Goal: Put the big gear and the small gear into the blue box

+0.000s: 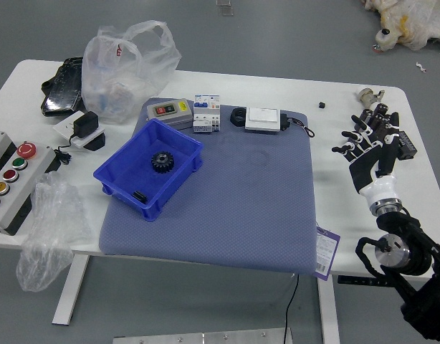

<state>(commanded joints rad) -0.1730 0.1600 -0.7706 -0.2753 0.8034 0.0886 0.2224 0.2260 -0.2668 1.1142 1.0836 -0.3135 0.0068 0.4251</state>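
Note:
My right hand (370, 147) is over the table's right side, its fingers spread and holding nothing, well apart from the box. The blue box (145, 136) stands on the left part of the grey-blue mat. Inside it, the big black toothed gear (163, 162) lies toward the right wall. A small dark piece (140, 196), which looks like the small gear, lies near the box's front corner. My left arm is not in view.
Behind the box are a grey device (170, 112) and white modules (206, 113). A white unit with a cable (263, 119) lies at the mat's back edge. A button panel (16, 175) is far left. Dark cylinders stand behind my right hand.

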